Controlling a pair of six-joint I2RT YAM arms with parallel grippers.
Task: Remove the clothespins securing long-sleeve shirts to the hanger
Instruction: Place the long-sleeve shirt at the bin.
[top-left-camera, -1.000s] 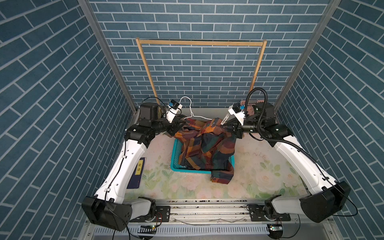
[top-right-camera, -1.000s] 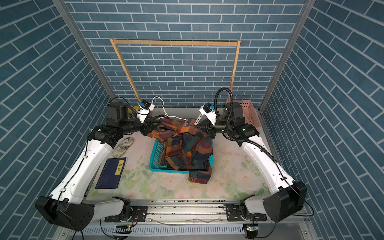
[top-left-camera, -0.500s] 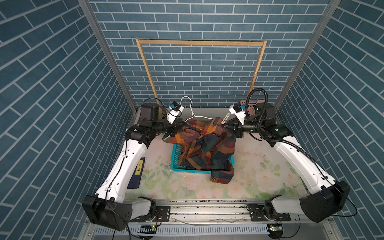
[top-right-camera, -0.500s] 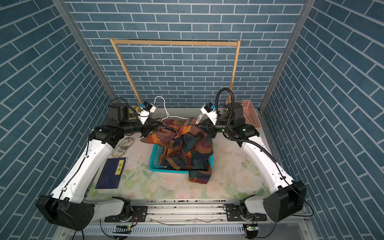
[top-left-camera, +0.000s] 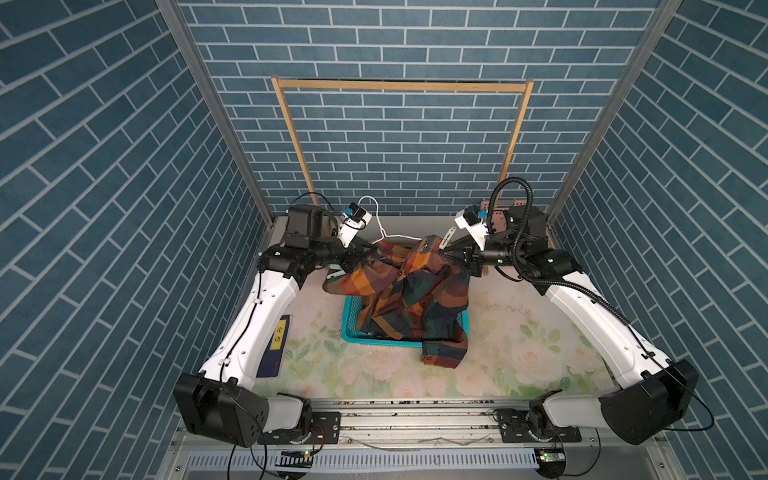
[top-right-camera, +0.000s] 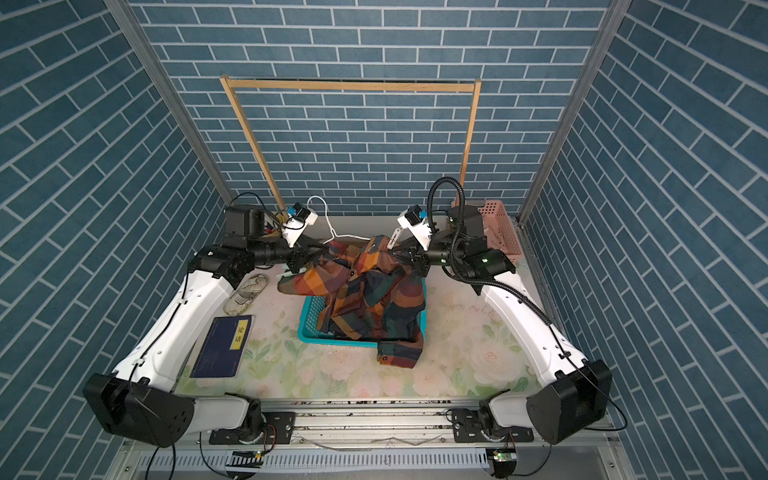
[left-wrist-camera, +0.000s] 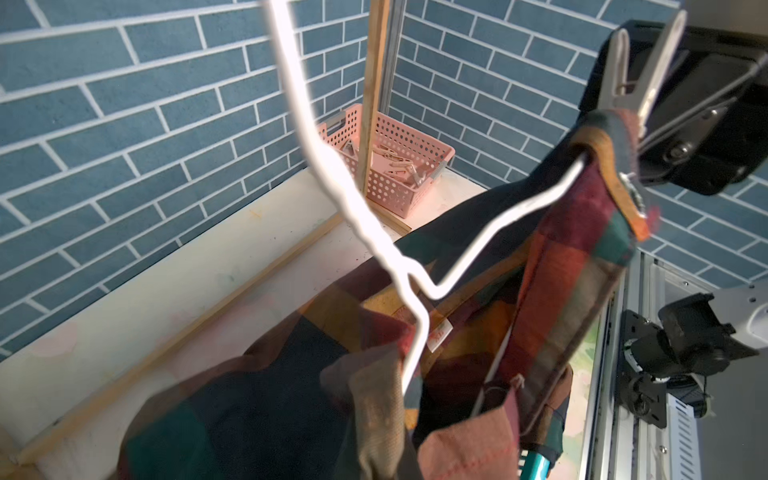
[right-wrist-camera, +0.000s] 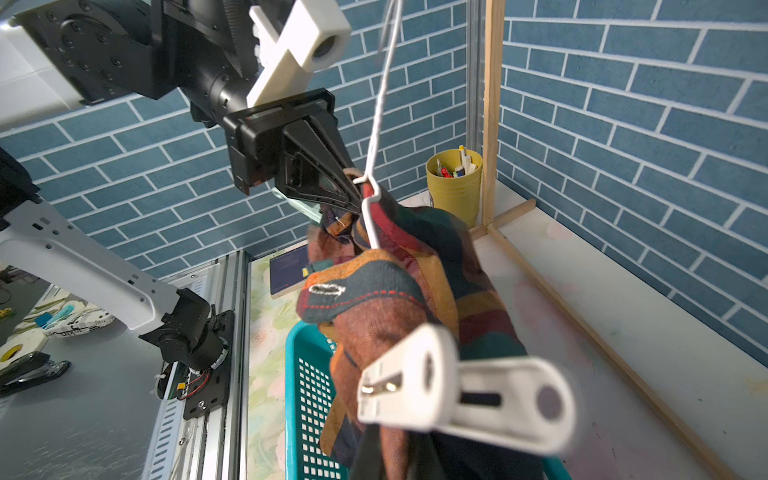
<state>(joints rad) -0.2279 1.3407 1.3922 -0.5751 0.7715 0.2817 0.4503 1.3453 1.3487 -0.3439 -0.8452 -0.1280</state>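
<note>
Your left gripper is pinched closed on the left shoulder of the shirt, near the neck of the hanger. Your right gripper is closed on the right shoulder. The shirt hangs between them over the teal basket. The white clothespin stands up just beside the right fingers, clamped on the cloth there, so I judge it the one to take. Let the left hold carry the load, release the right, then squeeze the pin's two tails squarely before pulling up. A pale green piece, probably the other clothespin, sits just under the left fingers. Mind the hanger's hook rising between your wrists, and the wooden rack at the far side.
</note>
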